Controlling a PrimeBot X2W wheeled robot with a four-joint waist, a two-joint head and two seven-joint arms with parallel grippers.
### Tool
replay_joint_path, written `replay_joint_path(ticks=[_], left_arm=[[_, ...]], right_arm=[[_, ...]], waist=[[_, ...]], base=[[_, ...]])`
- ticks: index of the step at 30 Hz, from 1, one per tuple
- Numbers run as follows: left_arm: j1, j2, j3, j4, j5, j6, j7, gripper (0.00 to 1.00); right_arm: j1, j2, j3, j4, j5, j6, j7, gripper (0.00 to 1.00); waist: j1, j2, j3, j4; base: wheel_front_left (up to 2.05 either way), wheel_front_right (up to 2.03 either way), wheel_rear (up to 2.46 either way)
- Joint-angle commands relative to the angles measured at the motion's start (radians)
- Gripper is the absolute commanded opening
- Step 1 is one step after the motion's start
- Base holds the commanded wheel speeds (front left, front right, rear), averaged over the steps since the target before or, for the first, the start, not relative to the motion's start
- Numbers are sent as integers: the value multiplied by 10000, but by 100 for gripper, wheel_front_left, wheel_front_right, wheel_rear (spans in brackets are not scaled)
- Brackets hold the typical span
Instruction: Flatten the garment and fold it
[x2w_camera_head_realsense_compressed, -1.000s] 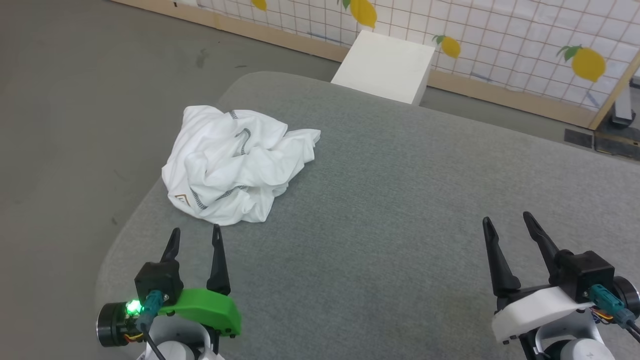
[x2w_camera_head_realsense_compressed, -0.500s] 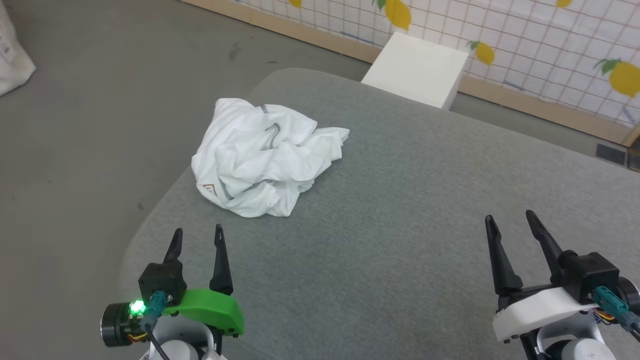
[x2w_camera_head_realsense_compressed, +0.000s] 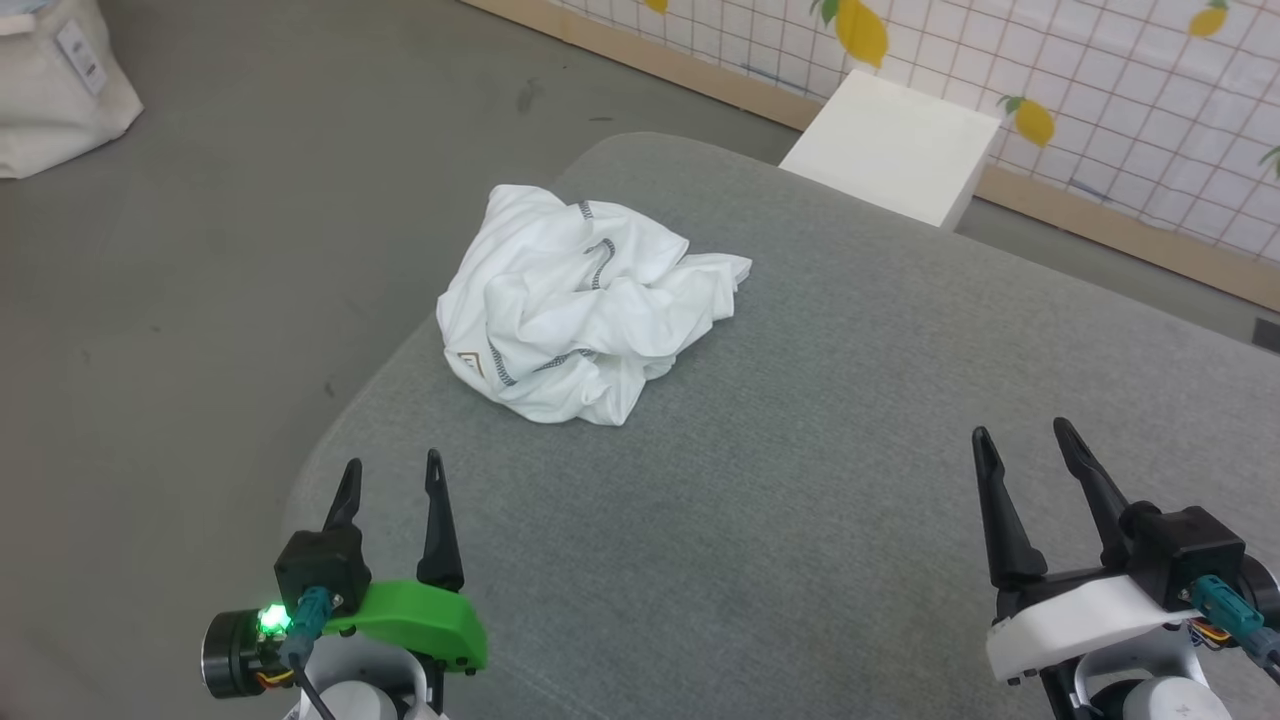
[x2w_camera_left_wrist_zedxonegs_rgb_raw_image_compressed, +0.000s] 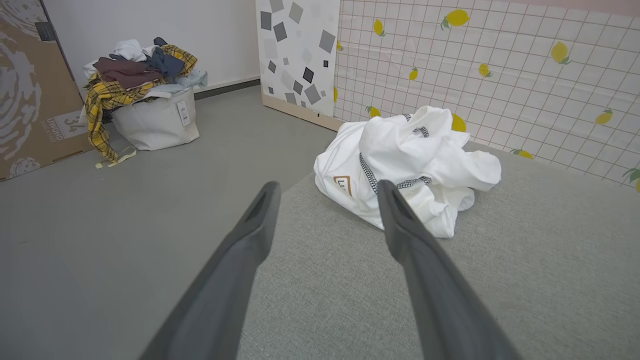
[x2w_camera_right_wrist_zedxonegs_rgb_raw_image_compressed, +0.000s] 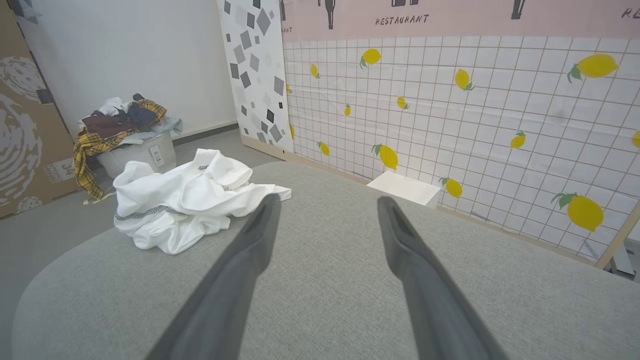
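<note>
Seemingly one garment (x2w_camera_head_realsense_compressed: 580, 310) — left pincer (x2w_camera_head_realsense_compressed: 392, 460), right pincer (x2w_camera_head_realsense_compressed: 1021, 428): two, spread.

The garment (x2w_camera_head_realsense_compressed: 585, 300) lay crumpled near the left corner of the grey padded surface (x2w_camera_head_realsense_compressed: 800, 500), its tan patch (x2w_camera_head_realsense_compressed: 470, 362) seemingly lettered but too small to read. The left gripper (x2w_camera_head_realsense_compressed: 392, 460) and right gripper (x2w_camera_head_realsense_compressed: 1020, 428) hung nearer, fingers spread, empty.
</note>
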Motion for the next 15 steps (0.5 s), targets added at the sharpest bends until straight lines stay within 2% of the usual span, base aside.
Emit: replay_joint_path(ticks=[1, 15], left_arm=[[-207, 66, -44, 48, -112, 103, -107, 100], [-391, 59, -108, 235, -367, 314, -394, 100]], right_arm=[[-230, 17, -5, -16, 84, -15, -109, 100], [-342, 20, -110, -54, 189, -17, -251, 100]], waist=[[0, 0, 39, 92], [0, 0, 284, 504]], base=[[0, 0, 0], [0, 0, 0]])
